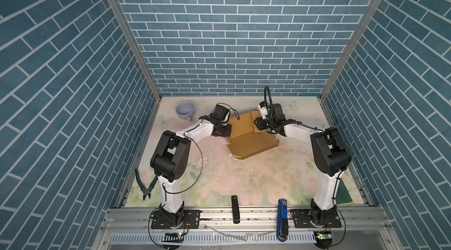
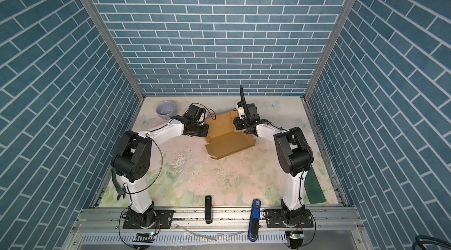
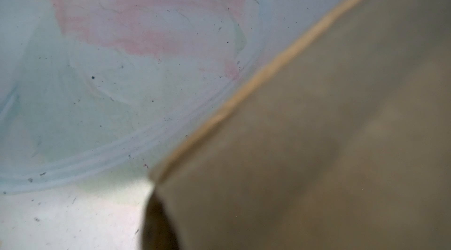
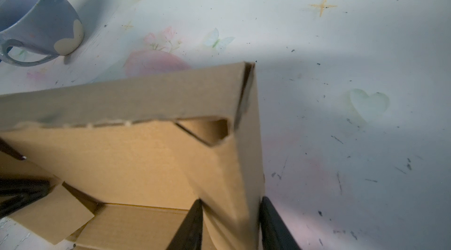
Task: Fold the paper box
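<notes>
The paper box [image 1: 249, 143] is tan cardboard, partly folded, and lies at the back middle of the table in both top views [image 2: 227, 143]. Its near panel lies flat and its far part has raised walls. My left gripper [image 1: 228, 131] is at the box's left edge. In the left wrist view blurred cardboard [image 3: 317, 139] fills the jaw area. My right gripper [image 4: 230, 202] straddles the raised right wall [image 4: 246, 139], one finger on each side of it. In a top view the right gripper [image 2: 235, 124] is at the box's right side.
A lilac mug [image 1: 185, 110] stands at the back left, near the left arm. Green pliers [image 1: 144, 185] lie at the front left. A black device [image 1: 235, 208] and a blue one [image 1: 282, 214] lie on the front rail. A dark green sheet [image 1: 343, 192] lies at the front right.
</notes>
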You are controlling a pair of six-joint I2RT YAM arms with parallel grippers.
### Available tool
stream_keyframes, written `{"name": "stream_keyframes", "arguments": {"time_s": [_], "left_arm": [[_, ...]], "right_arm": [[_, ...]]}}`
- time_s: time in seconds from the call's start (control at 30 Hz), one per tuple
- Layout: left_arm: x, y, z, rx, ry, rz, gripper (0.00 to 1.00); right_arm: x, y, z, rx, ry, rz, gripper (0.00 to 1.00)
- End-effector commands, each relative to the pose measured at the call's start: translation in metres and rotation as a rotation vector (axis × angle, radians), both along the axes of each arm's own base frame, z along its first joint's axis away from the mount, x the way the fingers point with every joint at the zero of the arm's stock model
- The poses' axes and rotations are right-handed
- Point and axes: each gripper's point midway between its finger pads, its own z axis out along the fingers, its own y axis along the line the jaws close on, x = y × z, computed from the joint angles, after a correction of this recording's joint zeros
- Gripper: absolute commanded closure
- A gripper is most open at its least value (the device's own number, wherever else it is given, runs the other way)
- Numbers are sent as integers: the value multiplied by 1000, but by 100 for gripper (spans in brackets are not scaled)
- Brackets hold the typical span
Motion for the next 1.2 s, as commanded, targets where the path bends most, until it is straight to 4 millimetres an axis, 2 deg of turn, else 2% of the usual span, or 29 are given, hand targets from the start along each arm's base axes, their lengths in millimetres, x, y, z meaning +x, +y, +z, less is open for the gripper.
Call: {"name": "stream_keyframes", "arguments": {"time_s": [0.0,0.27,0.77,1.0,1.17], "left_arm": [[-6,-23,4,-43,5,-117,95],[-1,-25,11,-57,3,-90,95],[7,-31,32,-88,-55,-108,95],[5,-30,38,-96,-65,-106,95],[2,-32,35,-120,-57,-101,95]], "right_arm": [[-4,12,-12,4,57,51,61],[-11,17,-17,12,102,75,61],[-26,-1,-10,-61,72,56,77],[-33,0,-5,-66,71,54,73],[-28,1,-14,-84,81,-7,67]]}}
